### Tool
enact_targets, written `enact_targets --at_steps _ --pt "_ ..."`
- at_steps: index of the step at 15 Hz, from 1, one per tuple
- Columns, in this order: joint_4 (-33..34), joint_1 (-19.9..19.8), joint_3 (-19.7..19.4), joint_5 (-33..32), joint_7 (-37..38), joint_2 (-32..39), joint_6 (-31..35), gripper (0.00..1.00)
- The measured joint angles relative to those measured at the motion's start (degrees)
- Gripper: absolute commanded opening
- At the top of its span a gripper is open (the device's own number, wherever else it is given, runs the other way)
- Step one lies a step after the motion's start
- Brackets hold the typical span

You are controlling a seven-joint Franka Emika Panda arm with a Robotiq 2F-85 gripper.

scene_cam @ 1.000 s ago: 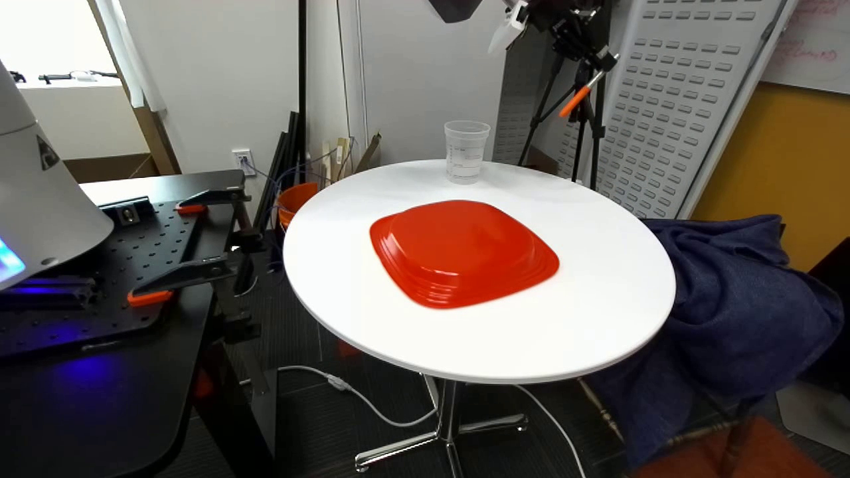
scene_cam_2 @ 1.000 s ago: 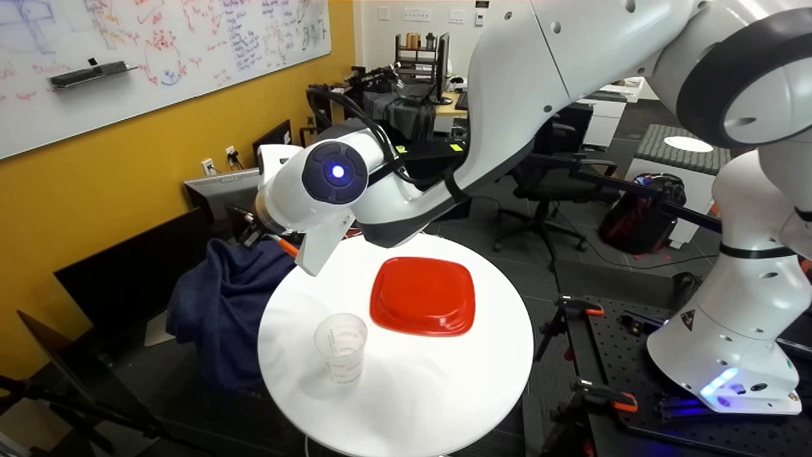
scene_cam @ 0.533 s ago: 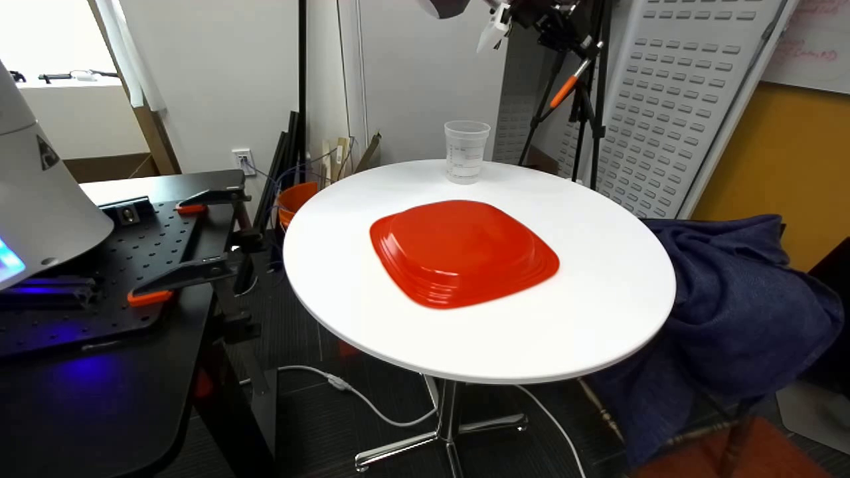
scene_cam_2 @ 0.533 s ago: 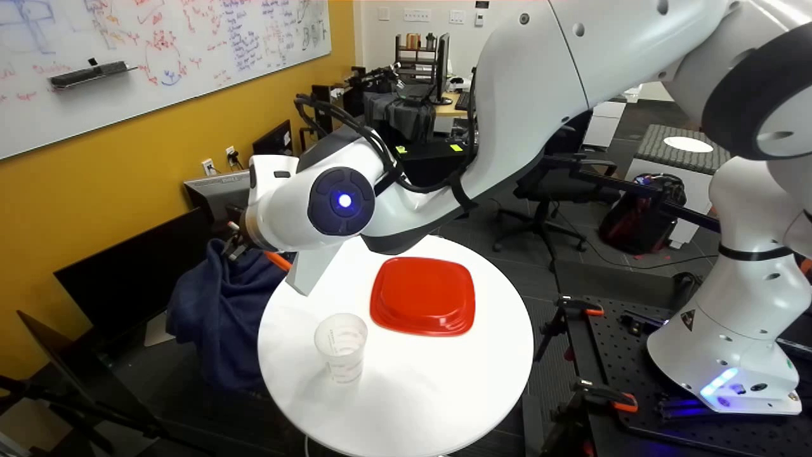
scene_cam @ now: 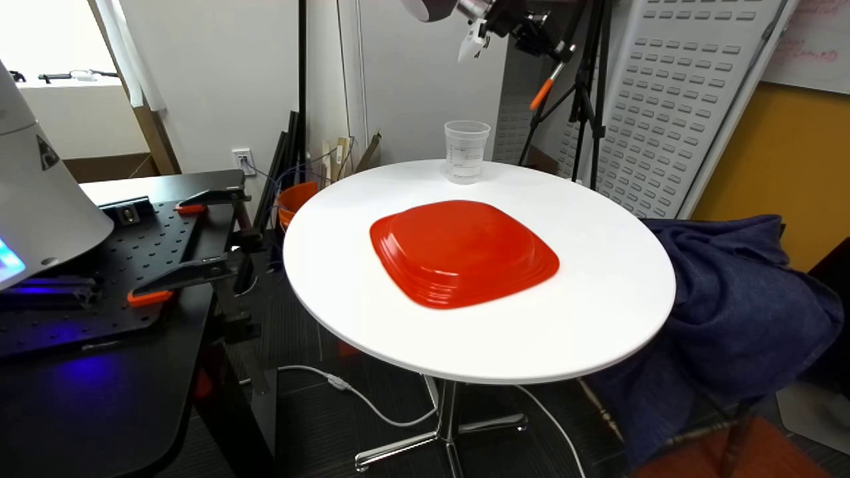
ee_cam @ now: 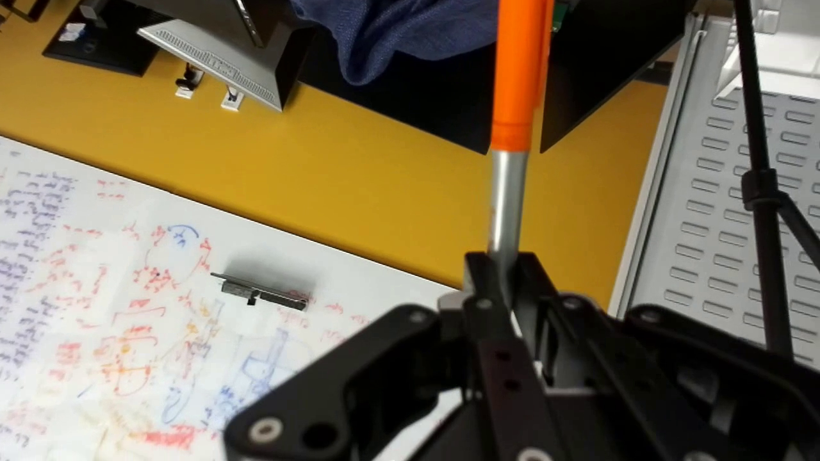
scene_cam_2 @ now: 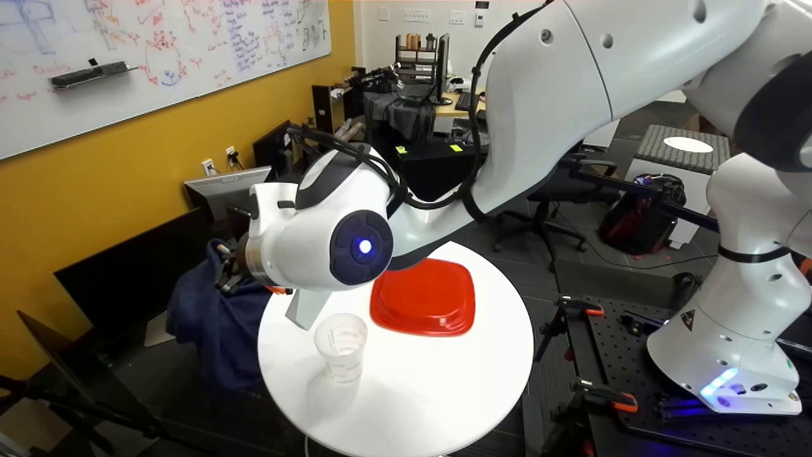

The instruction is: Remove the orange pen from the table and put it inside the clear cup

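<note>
My gripper [scene_cam: 564,53] is shut on the grey end of the orange pen [scene_cam: 543,94], high above the far side of the white round table [scene_cam: 597,279]. The pen is tilted, its orange end pointing down and toward the cup's side. In the wrist view the fingertips [ee_cam: 505,272] pinch the pen's silver part, and the orange barrel [ee_cam: 519,77] runs out of the top of the picture. The clear cup [scene_cam: 466,153] stands upright near the table's edge. The cup [scene_cam_2: 342,349] looks empty. In an exterior view the arm hides most of the pen [scene_cam_2: 277,290].
An upside-down red square plate [scene_cam: 458,245] lies on the table, close to the cup. A white bracket [scene_cam_2: 309,308] on the wrist hangs near the cup in an exterior view. A tripod [scene_cam: 588,99] and a chair with a blue cloth [scene_cam: 737,305] stand beyond the table.
My gripper has carried the pen left in an exterior view, toward the cup. In an exterior view the wrist has come closer to the camera. Cup and plate have not moved.
</note>
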Motion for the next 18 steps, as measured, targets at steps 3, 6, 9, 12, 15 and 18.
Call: enact_targets --at_steps 3,6,9,12,15,18 --pt "-1.07 2.54 -0.87 -4.31 5.08 -0.24 -0.07 0.03" --pt "-2.42 4.29 -1.36 -5.97 7.47 -0.98 -0.42 0.03" --pt "-4.34 5.47 -1.78 -6.02 8.76 -2.35 -1.37 0.03" --pt "-7.1 6.13 -1.66 -5.43 8.96 -3.97 -1.4 0.03" --pt "-9.89 6.76 -1.44 -4.91 8.96 -5.14 -1.4 0.03" --pt "-11.09 6.98 -1.45 -4.94 8.96 -5.27 -1.4 0.03"
